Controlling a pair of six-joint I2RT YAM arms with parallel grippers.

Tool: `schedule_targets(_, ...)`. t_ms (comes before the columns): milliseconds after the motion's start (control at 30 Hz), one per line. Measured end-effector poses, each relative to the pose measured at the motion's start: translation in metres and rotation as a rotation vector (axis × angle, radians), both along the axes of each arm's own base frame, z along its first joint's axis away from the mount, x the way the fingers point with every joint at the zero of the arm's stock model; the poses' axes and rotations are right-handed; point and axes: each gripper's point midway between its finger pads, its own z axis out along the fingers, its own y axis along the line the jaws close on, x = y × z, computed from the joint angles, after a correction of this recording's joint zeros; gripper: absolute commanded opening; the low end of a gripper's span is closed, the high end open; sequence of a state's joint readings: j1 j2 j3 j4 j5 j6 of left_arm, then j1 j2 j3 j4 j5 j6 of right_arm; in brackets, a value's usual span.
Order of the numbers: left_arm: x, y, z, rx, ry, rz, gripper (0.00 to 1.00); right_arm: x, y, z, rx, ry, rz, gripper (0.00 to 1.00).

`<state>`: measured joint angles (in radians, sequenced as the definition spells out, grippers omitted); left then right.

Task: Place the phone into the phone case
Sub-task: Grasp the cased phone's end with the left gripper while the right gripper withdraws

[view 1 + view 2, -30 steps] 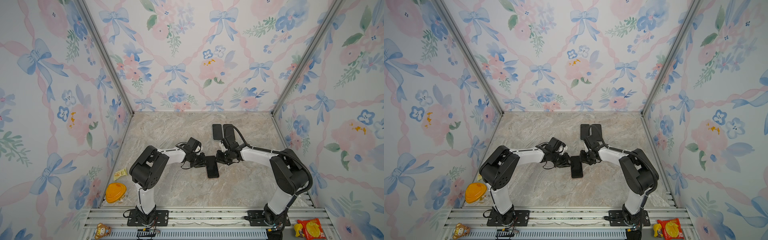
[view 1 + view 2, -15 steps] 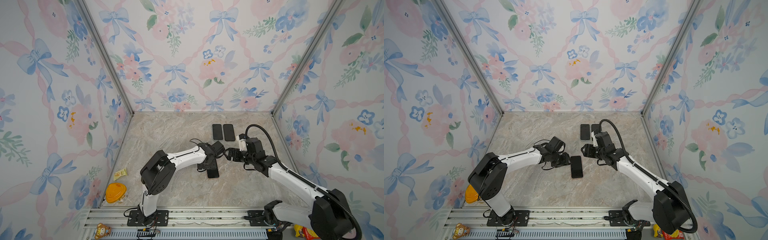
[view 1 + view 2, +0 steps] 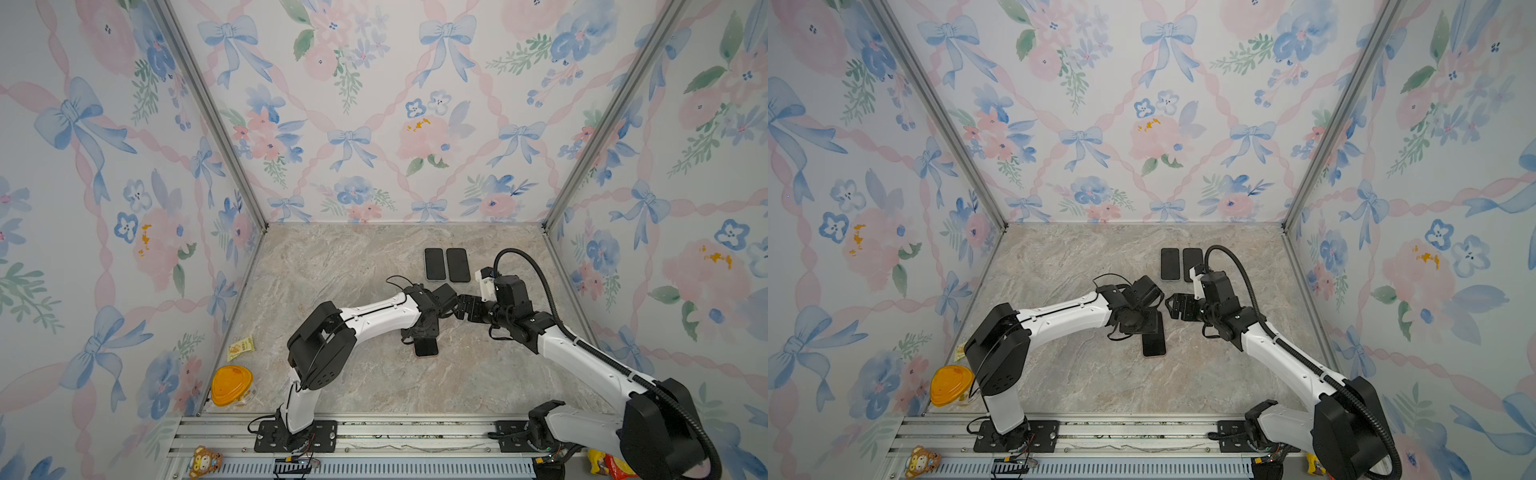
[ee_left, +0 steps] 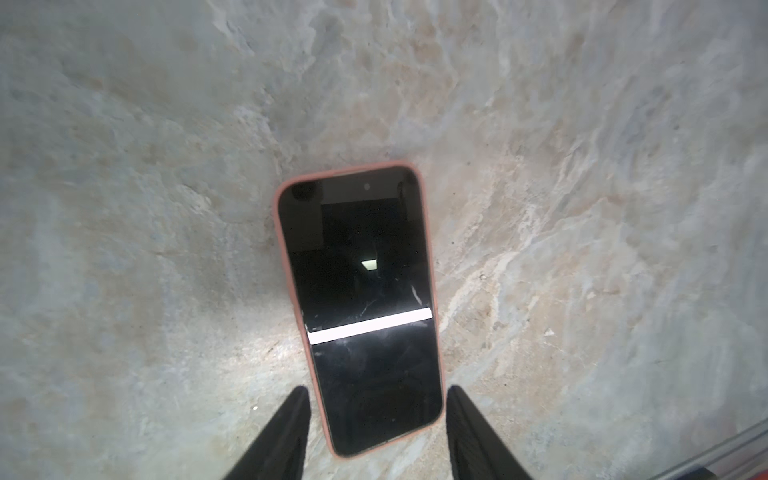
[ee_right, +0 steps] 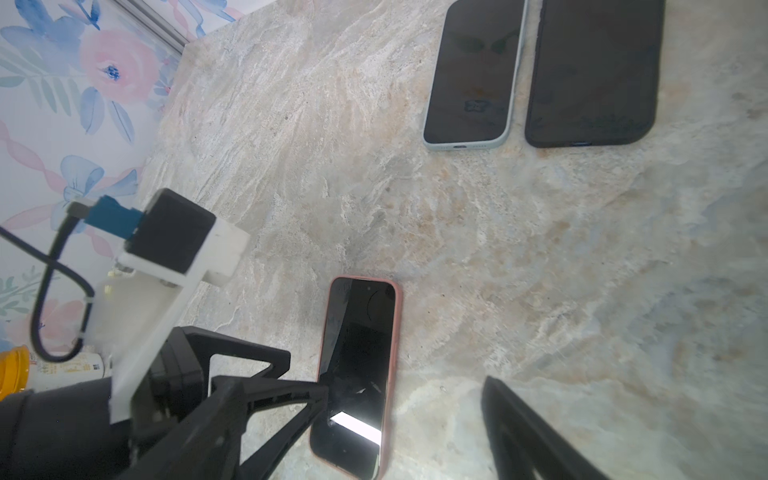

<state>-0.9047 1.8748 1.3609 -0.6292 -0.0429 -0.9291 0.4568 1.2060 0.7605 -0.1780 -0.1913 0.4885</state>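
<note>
The black phone [image 4: 361,299] lies screen up inside the pink phone case [image 4: 286,266] on the marble table, in both top views near the middle [image 3: 427,348] [image 3: 1154,345]. My left gripper [image 4: 377,388] hovers over its near end, open, with a finger [image 4: 286,432] on each side and a gap to the case. It covers the phone's far half in a top view [image 3: 419,332]. My right gripper [image 3: 1172,307] hangs open to the right of the phone, holding nothing. In the right wrist view the cased phone [image 5: 357,365] lies next to the left gripper's black fingers [image 5: 266,395].
Two more phones lie side by side at the back, one in a pale blue case [image 5: 473,75] [image 3: 435,264] and one in black [image 5: 594,70] [image 3: 458,265]. An orange-lidded tub [image 3: 231,384] and a yellow packet [image 3: 240,348] sit at the table's left edge. The metal rail [image 3: 374,432] runs along the front.
Both grippers have opened. The right gripper has drawn back from the phone to the right and lifted. The left gripper stays over the phone, which lies where it was.
</note>
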Motion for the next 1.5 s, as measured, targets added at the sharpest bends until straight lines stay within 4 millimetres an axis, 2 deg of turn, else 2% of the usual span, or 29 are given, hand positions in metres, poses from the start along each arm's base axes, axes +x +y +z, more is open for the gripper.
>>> schedule_targets(133,-0.006,0.011,-0.015,0.089,0.031,0.031,0.56,0.002,-0.008,-0.005,0.005,0.000,-0.017,0.93)
schedule_targets(267,-0.003,0.020,-0.009,0.146,0.002,0.061,0.55,0.002,-0.011,-0.012,0.009,0.004,-0.023,0.94)
schedule_targets(433,0.000,0.009,0.000,0.169,-0.049,0.061,0.55,0.005,-0.016,-0.014,0.017,0.002,-0.037,0.94)
schedule_targets(567,0.001,-0.002,-0.010,0.206,-0.053,0.050,0.60,0.006,-0.024,-0.019,0.024,0.008,-0.051,0.95)
schedule_targets(733,-0.001,-0.001,-0.027,0.253,-0.029,0.061,0.65,0.003,-0.031,-0.032,0.034,0.042,-0.061,0.95)
schedule_targets(1267,-0.001,-0.025,-0.024,0.175,0.015,0.116,0.68,0.007,-0.031,-0.042,0.063,0.074,-0.062,1.00)
schedule_targets(1500,-0.003,-0.029,-0.031,0.171,0.042,0.117,0.74,0.007,-0.038,-0.047,0.039,0.087,-0.099,0.97)
